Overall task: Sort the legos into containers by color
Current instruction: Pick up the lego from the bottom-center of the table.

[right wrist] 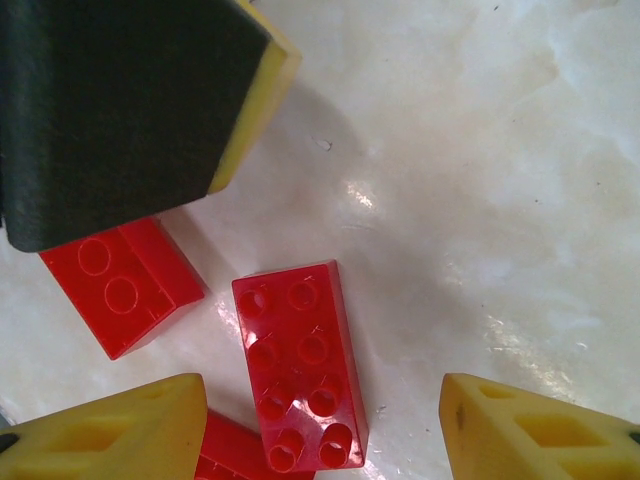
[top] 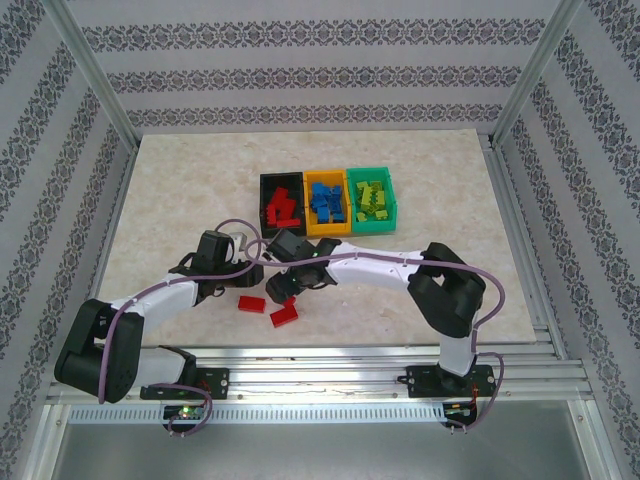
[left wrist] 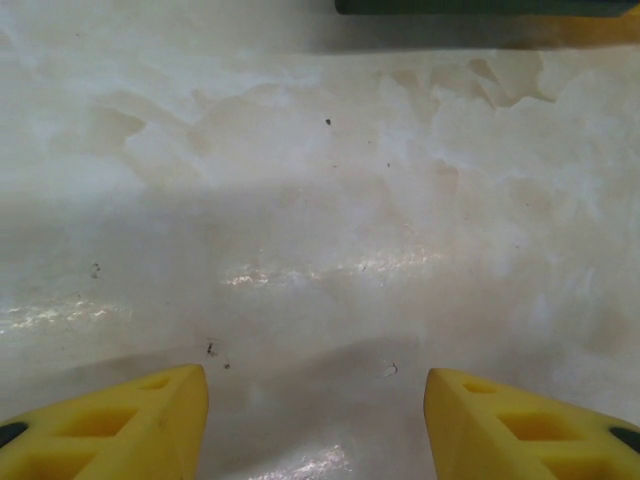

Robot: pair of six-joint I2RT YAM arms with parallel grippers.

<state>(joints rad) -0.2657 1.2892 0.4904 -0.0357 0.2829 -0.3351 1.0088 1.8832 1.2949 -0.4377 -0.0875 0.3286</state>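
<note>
My right gripper (right wrist: 318, 410) gapes empty over a glossy, studded red brick (right wrist: 298, 360); my left gripper (left wrist: 315, 395) hangs open and empty above the marbled table (left wrist: 320, 200).

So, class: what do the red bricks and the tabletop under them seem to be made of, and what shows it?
Red bricks: likely moulded plastic, glossy; crisp studs, sharp highlights. Tabletop: marble-look, polished; pale veining and glare, possibly laminate.
</note>
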